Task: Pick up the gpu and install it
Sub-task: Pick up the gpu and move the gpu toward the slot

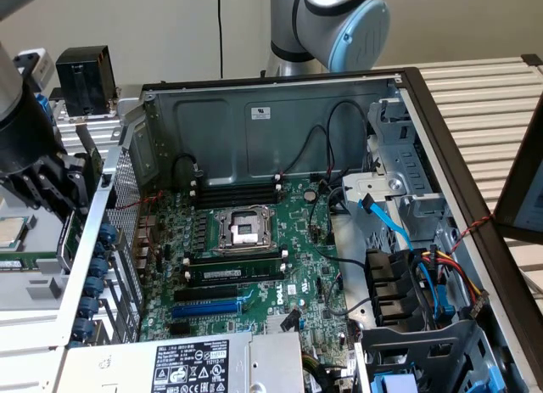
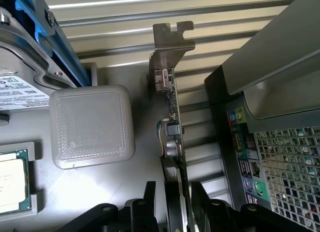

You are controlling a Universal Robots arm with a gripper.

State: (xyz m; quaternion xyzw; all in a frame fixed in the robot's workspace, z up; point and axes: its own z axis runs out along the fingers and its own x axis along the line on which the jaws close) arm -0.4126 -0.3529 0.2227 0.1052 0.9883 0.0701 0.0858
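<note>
Between the gripper's (image 2: pixel 173 187) dark fingers (image 2: pixel 149 192) the gpu (image 2: pixel 173 137) stood on edge. I could see a sliver of gap on either side of it, so the jaws were spread astride the card rather than squeezing it. Its long axis ran straight out from the wrist, with the silver bracket (image 2: pixel 167 46) at the far tip. A grey block (image 2: pixel 92 127) sat just beside it on the tray (image 2: pixel 75 202). All this was outside the open case (image 1: pixel 254 121), at about nine o'clock of it, on the exterior view's left. From the gripper, the motherboard (image 1: pixel 314 257) and its blue slot (image 1: pixel 206 309) lay off toward four o'clock, well apart.
</note>
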